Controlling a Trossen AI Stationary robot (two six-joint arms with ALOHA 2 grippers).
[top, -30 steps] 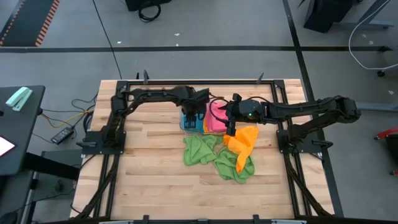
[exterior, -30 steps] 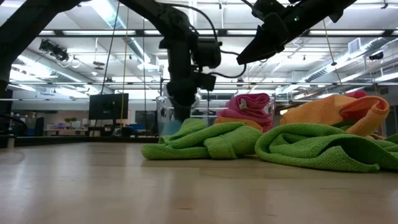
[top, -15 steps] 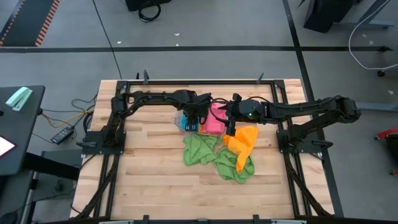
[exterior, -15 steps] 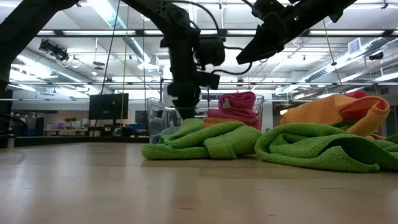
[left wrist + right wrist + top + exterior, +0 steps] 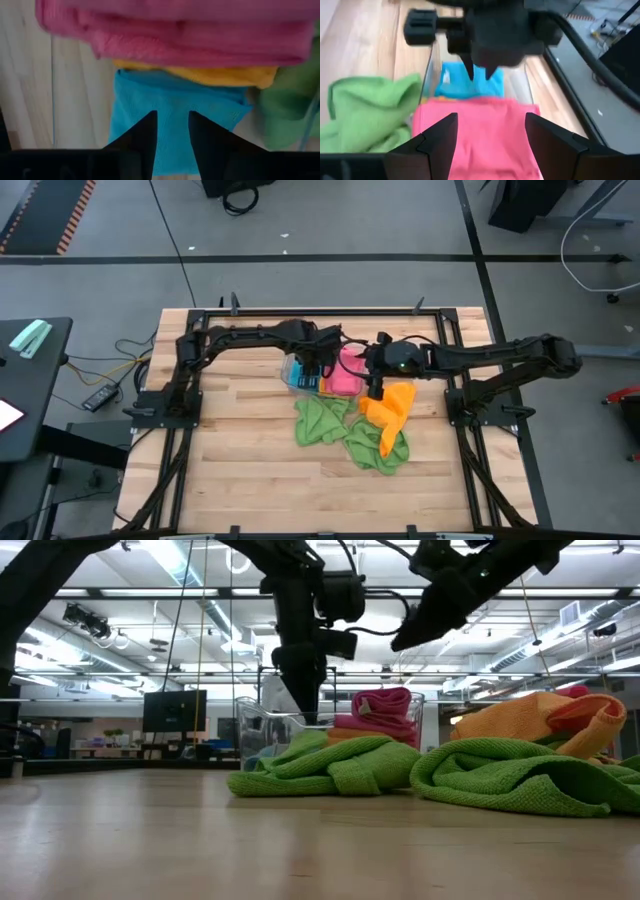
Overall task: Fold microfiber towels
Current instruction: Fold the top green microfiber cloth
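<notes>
Cloths already folded, a pink towel point(image 5: 475, 135) and a blue towel point(image 5: 170, 125), are kept in the clear tray point(image 5: 262, 725) at the high view's centre. The left gripper point(image 5: 170, 131), its fingers narrowly parted, is poised over the blue one. The right gripper point(image 5: 490, 132) is spread wide over the pink. Below, nubby green towels point(image 5: 322, 420) and an orange towel point(image 5: 393, 406) lie crumpled.

Two dark fingers point(image 5: 144, 135), slightly parted, above a blue towel point(image 5: 170, 105); orange towel point(image 5: 220, 76) and pink towel point(image 5: 175, 30) beyond.
</notes>
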